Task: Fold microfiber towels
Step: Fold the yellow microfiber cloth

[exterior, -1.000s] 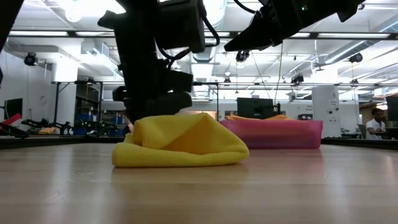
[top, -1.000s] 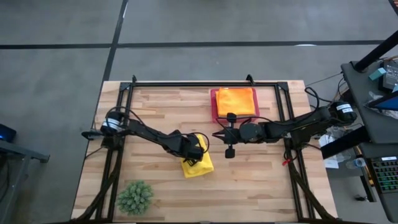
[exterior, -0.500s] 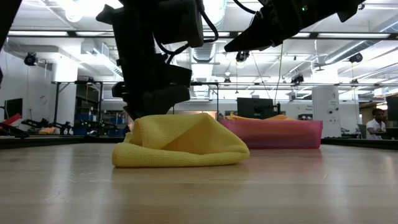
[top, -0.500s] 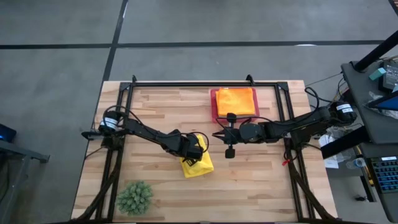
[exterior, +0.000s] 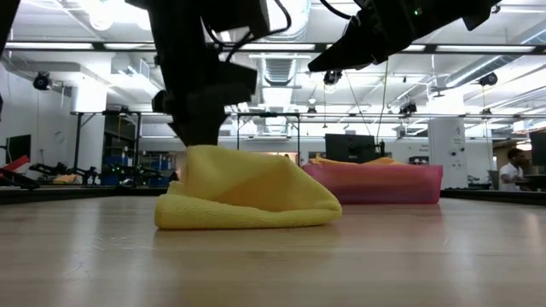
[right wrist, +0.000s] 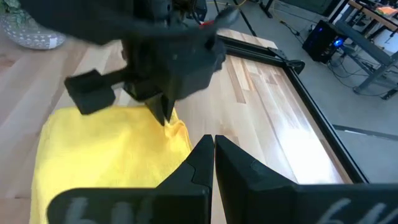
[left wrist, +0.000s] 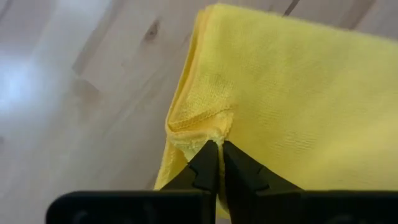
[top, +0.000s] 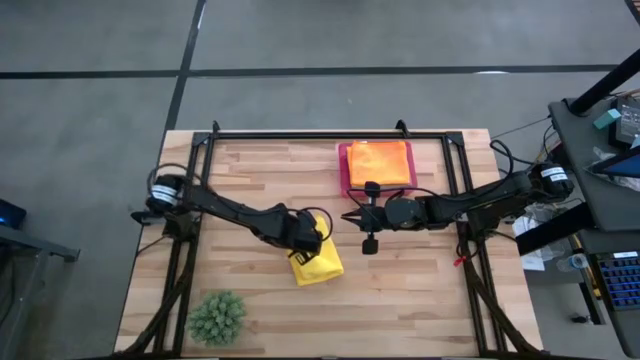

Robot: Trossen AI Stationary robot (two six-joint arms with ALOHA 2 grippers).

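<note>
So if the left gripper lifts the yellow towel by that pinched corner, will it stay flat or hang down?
Probably hang: the yellow towel already slumps in soft folds. It looks light, and the left gripper, shut on one corner, will likely trail the rest.

— Where's the open lane?
— Bare bench (top: pixel 420 290) right of the yellow towel (top: pixel 318 262)!
— Obstacles?
— Pink tray (top: pixel 345 170) far side, plant ball (top: pixel 217 317) near-left corner, right claw (top: pixel 347 218) hovering mid-bench.
</note>
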